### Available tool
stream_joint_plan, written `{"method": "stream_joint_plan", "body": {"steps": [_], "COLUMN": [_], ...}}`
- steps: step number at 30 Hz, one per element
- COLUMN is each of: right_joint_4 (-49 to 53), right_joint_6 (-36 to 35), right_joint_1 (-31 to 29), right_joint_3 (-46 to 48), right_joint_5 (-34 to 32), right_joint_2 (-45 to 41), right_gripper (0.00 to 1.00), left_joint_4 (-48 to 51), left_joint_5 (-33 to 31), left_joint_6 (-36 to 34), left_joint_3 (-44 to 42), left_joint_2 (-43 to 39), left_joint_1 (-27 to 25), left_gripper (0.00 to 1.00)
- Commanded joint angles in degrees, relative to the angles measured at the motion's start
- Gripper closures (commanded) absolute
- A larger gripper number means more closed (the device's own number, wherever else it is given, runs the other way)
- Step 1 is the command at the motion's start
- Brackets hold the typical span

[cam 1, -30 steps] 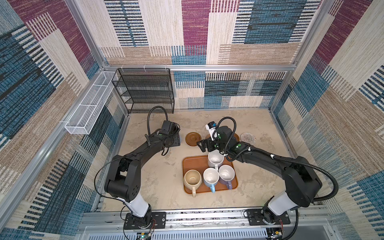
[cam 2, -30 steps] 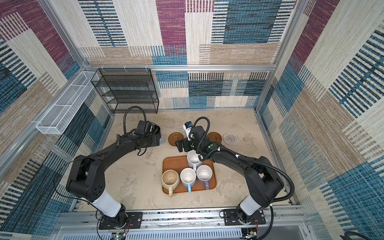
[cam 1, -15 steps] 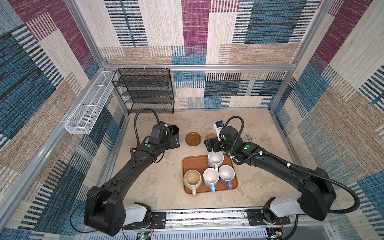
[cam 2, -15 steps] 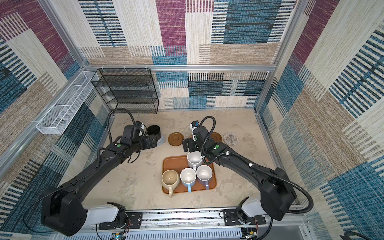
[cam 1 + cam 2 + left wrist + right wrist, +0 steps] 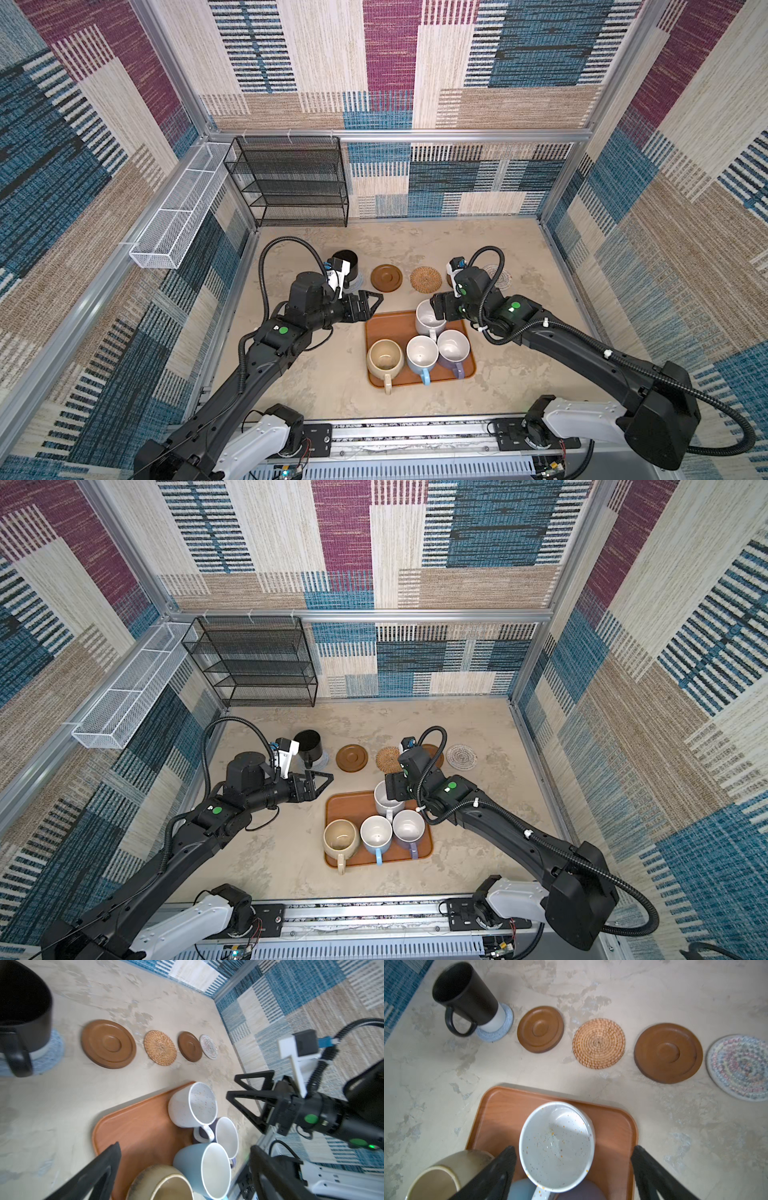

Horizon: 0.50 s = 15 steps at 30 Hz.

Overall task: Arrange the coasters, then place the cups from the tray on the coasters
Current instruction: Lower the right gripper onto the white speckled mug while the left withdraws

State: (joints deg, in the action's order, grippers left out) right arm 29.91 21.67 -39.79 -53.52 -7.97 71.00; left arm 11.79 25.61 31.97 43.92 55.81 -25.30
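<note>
Both top views are looking down from high above the near edge, facing the far wall and taking in the whole table (image 5: 316, 386). The left wrist camera is sitting low and close at the left, facing right along the coaster row (image 5: 160, 1047) and the tray (image 5: 135, 1126). The right wrist camera is hanging close above the white cup (image 5: 556, 1147), facing far. All views are sharing the tray, the white cup and the coaster row.

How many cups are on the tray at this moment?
4. The white mug stands at the tray's far edge; the beige mug, light blue mug and lavender mug line its near side, left to right. The black mug stands off it. None seems hidden.
</note>
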Motion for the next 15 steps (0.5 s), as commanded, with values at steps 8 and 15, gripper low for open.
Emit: {"method": "stream_joint_plan", "body": {"steps": [8,15], "right_joint_4": [-0.1,2.0], "right_joint_6": [2.8,4.3], "right_joint_1": [-2.6,-4.9], "right_joint_3": [3.6,3.9], "right_joint_5": [3.2,1.7], "right_joint_2": [-0.6,1.0], "right_gripper": [0.31,0.32], "left_joint_4": [-7.4,-8.4], "left_joint_5": [1.7,0.3], "left_joint_6": [3.7,4.0], "left_joint_3": [-1.7,-1.4], "left_joint_2": [0.0,3.2], "left_joint_1": [-6.8,-9.5], "left_gripper": [0.01,0.02]}}
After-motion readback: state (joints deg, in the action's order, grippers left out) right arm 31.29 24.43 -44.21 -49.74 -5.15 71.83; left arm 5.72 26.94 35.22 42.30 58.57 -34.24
